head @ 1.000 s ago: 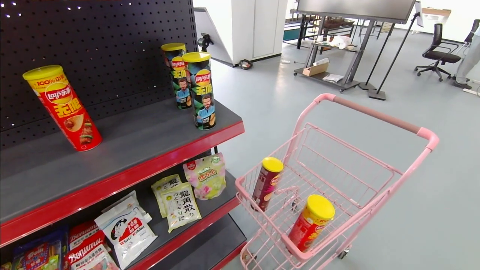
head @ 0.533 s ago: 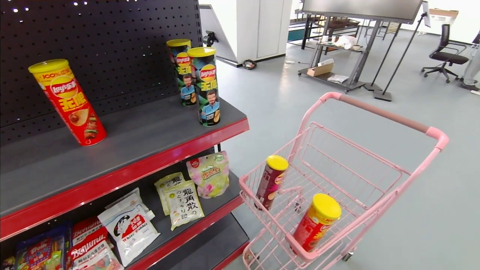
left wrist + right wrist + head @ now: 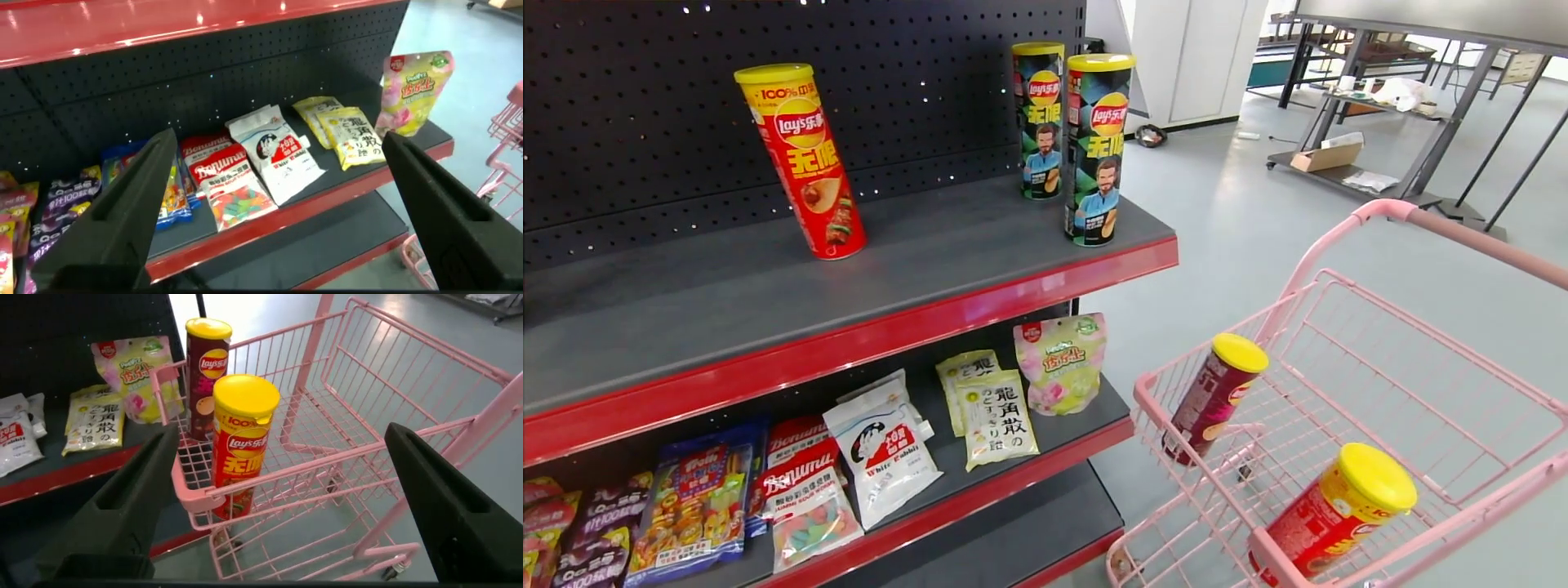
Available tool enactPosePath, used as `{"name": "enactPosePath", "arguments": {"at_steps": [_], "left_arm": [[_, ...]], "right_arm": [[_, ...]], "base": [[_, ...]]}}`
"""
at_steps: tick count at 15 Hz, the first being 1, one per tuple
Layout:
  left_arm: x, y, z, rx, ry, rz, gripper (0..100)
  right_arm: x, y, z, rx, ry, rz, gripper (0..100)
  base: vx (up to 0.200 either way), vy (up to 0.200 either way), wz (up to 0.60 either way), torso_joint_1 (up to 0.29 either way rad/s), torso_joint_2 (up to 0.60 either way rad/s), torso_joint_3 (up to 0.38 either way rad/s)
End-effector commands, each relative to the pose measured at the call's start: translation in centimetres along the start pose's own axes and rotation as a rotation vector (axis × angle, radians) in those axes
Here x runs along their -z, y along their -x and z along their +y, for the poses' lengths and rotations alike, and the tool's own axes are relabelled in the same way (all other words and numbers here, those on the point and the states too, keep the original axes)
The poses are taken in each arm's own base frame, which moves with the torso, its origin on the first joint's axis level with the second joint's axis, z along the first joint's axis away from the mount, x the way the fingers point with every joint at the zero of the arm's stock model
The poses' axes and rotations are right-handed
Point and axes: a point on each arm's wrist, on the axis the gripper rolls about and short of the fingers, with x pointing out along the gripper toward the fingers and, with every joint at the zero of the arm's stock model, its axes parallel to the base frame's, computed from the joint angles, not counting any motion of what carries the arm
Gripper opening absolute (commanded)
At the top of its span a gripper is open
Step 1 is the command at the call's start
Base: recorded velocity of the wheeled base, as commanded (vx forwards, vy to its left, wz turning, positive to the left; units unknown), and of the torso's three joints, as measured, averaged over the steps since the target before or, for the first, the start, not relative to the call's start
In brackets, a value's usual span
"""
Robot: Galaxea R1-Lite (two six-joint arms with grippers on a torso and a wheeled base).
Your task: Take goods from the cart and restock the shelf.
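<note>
We've got the left gripper (image 3: 278, 140), jaws apart, facing snack bags (image 3: 274, 155) on the lower shelf (image 3: 327, 196). Right gripper (image 3: 282, 431), jaws apart, is by the pink cart (image 3: 425, 367) w/ red chip can (image 3: 243, 449) & maroon chip can (image 3: 206, 359).

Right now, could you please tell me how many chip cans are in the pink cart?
2. A maroon can stands in the cart's corner beside the shelf; a red can stands at the same end, nearer the robot. The open wire basket hides no others.

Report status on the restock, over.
Left gripper open, by lower shelf. Right gripper open, facing cart. Red can, maroon can inside, behind its front wall.
</note>
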Motion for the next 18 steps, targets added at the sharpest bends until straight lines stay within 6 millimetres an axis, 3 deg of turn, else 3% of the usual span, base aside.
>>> {"name": "enactPosePath", "arguments": {"at_steps": [1, 5, 9, 18], "left_arm": [[0.0, 0.0, 0.0, 0.0, 0.0, 0.0, 100], [0.0, 0.0, 0.0, 0.0, 0.0, 0.0, 100], [0.0, 0.0, 0.0, 0.0, 0.0, 0.0, 100], [0.0, 0.0, 0.0, 0.0, 0.0, 0.0, 100]], "right_arm": [[-0.01, 0.0, 0.0, -0.001, 0.001, -0.001, 100], [-0.02, 0.0, 0.0, -0.001, 0.0, -0.002, 100], [-0.02, 0.0, 0.0, -0.001, 0.0, -0.002, 100], [-0.27, -0.55, 0.06, 0.048, 0.042, 0.068, 100]], "base": [[0.0, 0.0, 0.0, -0.007, 0.07, 0.022], [0.0, 0.0, 0.0, 0.0, 0.0, 0.0], [0.0, 0.0, -0.6, -0.002, 0.0, 0.008], [0.0, 0.0, 0.0, 0.0, 0.0, 0.0]]}}
